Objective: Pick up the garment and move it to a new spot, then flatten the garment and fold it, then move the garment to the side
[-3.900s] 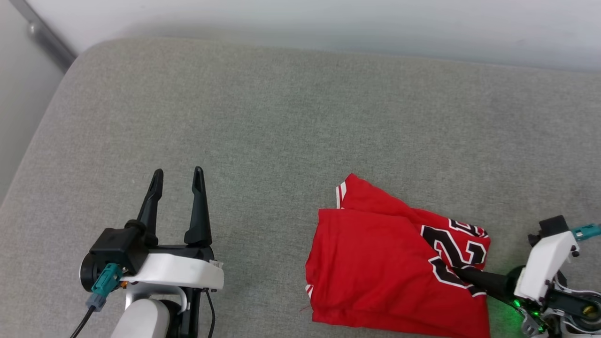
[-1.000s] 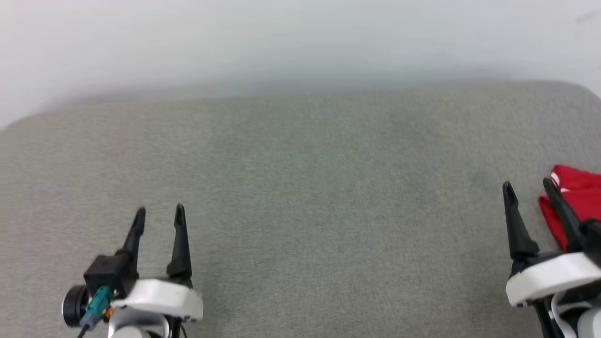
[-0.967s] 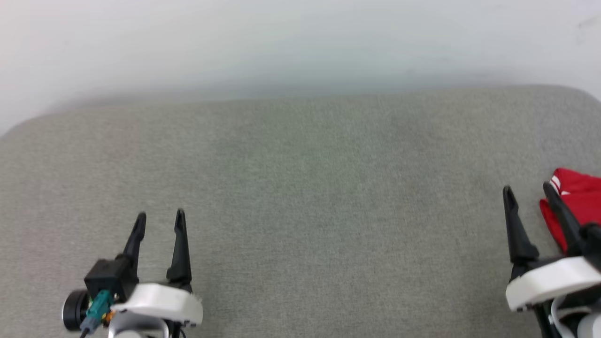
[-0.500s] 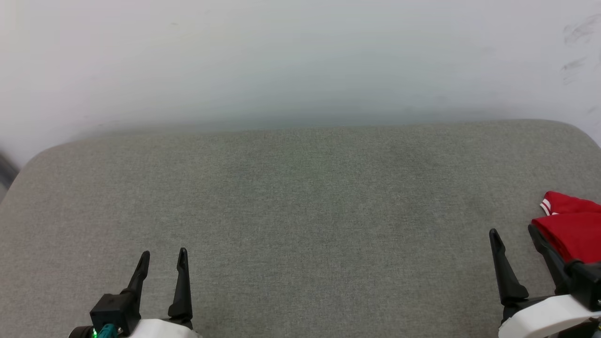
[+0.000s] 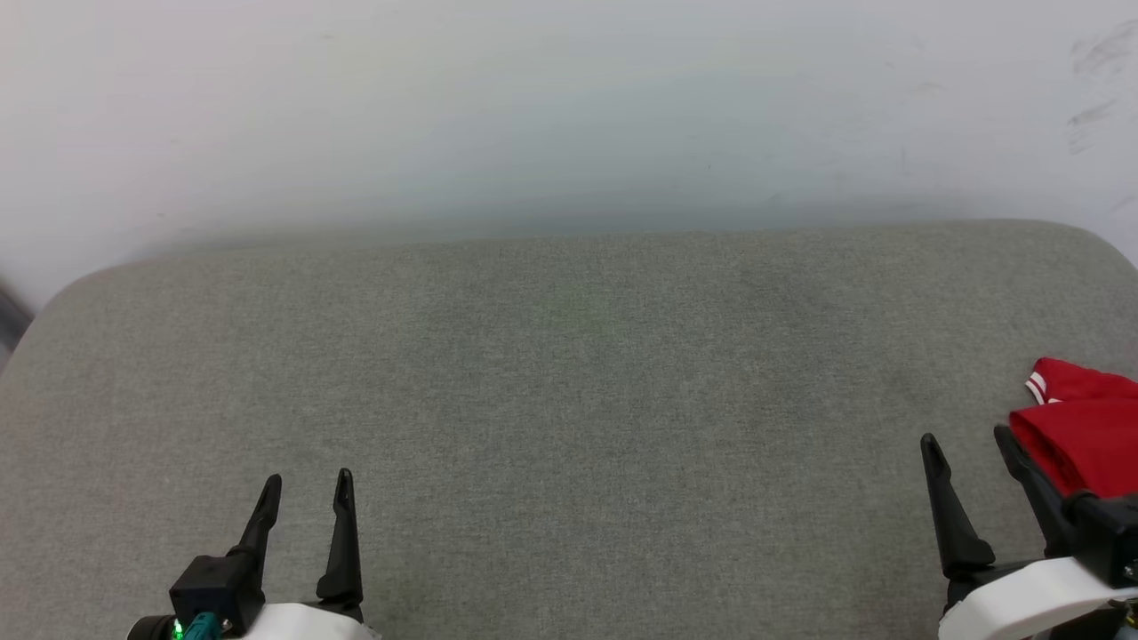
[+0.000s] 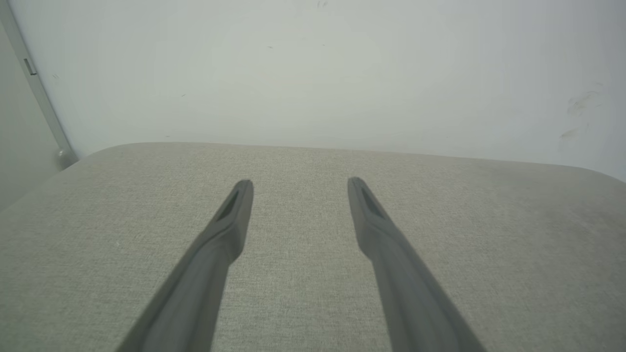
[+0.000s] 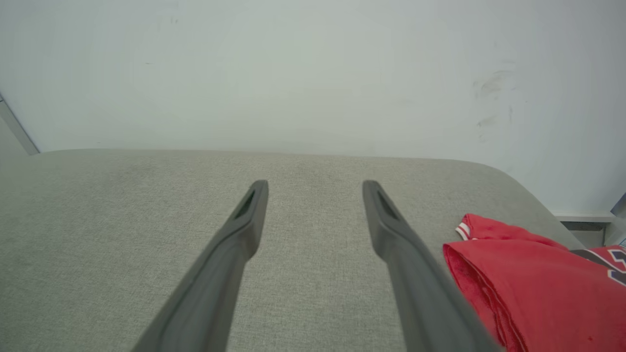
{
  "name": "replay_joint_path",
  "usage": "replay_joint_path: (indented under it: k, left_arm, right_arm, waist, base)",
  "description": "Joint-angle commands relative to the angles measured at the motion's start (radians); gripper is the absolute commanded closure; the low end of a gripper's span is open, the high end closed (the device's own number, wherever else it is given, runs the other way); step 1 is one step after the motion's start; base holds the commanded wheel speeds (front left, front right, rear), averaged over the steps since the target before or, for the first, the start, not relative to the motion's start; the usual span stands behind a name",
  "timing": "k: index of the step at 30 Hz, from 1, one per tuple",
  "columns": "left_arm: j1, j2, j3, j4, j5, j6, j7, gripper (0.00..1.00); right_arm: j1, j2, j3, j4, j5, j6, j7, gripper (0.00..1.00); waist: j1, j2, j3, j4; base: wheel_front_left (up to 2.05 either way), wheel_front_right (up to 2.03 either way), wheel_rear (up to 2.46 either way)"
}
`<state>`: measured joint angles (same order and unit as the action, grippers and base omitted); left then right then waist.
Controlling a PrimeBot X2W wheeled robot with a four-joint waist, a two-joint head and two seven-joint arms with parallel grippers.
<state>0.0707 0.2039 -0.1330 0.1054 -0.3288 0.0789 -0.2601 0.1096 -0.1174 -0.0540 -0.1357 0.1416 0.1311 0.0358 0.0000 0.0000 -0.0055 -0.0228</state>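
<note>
On the far right side of the grey fabric cushion (image 5: 569,400), in the head view, the garment (image 5: 1080,444) lies as a bright red folded bundle, cut off by the picture's right edge, with one white striped sleeve end (image 5: 1036,387) at its far left corner. The left gripper (image 5: 309,477) is at the near left, its two dark fingers spread apart with nothing between them, well apart from the garment. The right gripper (image 5: 966,436) is at the near right, also spread wide and grasping nothing; its right finger overlaps the garment's left edge in this view, and I cannot tell if they touch. Behind the cushion stands a pale wall (image 5: 569,107). From the left wrist view, both fingers (image 6: 215,254) point over bare cushion toward the wall, and a thin grey rail (image 6: 39,93) runs down the far left corner. From the right wrist view, the fingers (image 7: 230,244) are released over bare cushion, the red bundle lies just beside the right one, and a black and white print (image 7: 611,259) shows at its right end.
</note>
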Motion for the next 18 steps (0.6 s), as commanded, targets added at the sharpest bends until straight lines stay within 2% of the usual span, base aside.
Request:
replay_joint_path:
  k: [1,11,12,18]
  left_arm:
    - [-0.015,-0.005,0.003,0.003,0.004,-0.005,-0.007,0.0]
    - [-0.025,-0.018,0.021,0.009,0.02,-0.024,-0.007,0.0]
    - [-0.015,-0.018,0.018,0.009,0.017,-0.022,0.0,1.0]
    - [-0.029,-0.03,0.036,0.024,-0.076,-0.037,0.03,1.0]
  right_arm:
    - [-0.004,0.004,0.001,0.004,0.005,-0.001,-0.006,0.0]
    - [-0.007,-0.006,0.006,0.028,0.021,-0.001,-0.023,0.0]
    - [-0.002,-0.003,0.005,0.027,0.015,0.0,-0.019,1.0]
    - [-0.017,0.002,0.001,0.058,0.121,0.0,-0.013,1.0]
  waist:
    - [0.0,0.0,0.0,0.0]
    - [0.0,0.0,0.0,0.005]
    - [0.0,0.0,0.0,0.006]
    - [0.0,0.0,0.0,0.007]
  base:
    - [0.0,0.0,0.0]
    - [0.0,0.0,0.0]
    - [0.0,0.0,0.0]
    - [0.0,0.0,0.0]
